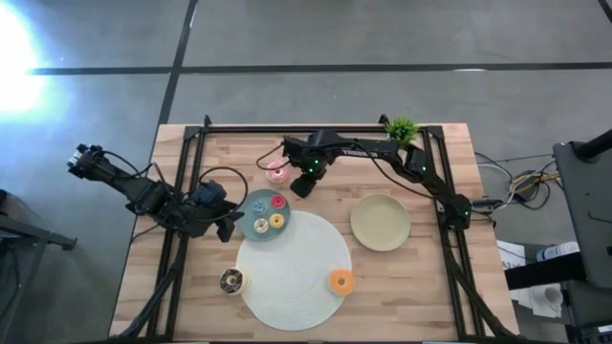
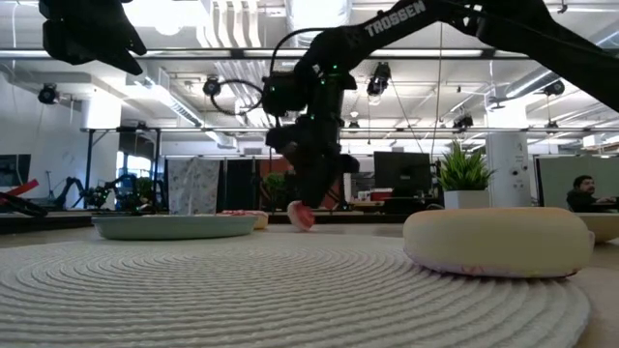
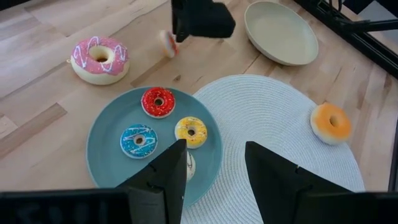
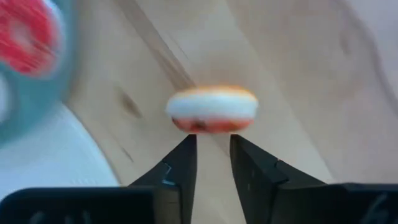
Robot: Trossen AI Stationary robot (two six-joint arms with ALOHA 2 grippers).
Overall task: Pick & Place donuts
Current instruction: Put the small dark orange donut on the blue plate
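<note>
Item, my right gripper [image 1: 299,187]: at about 12 o'clock from the white round mat [image 1: 316,277], to the right of the pink-frosted donut [image 1: 277,171] and the teal plate [image 1: 251,225], fingers part open just above a tiny red-and-white donut [image 4: 212,109] on edge on the wood (low view). Item, teal plate at the mat's 10 o'clock: tiny red donut [image 3: 157,101], yellow donut [image 3: 190,130], blue donut [image 3: 139,139], with my left gripper [image 3: 214,165] hovering part open over its edge. Item, elsewhere: orange donut [image 1: 340,281] at the mat's 4 o'clock, dark brown donut [image 1: 230,280] at its 8 o'clock, beige plate [image 1: 380,222] at 2 o'clock.
</note>
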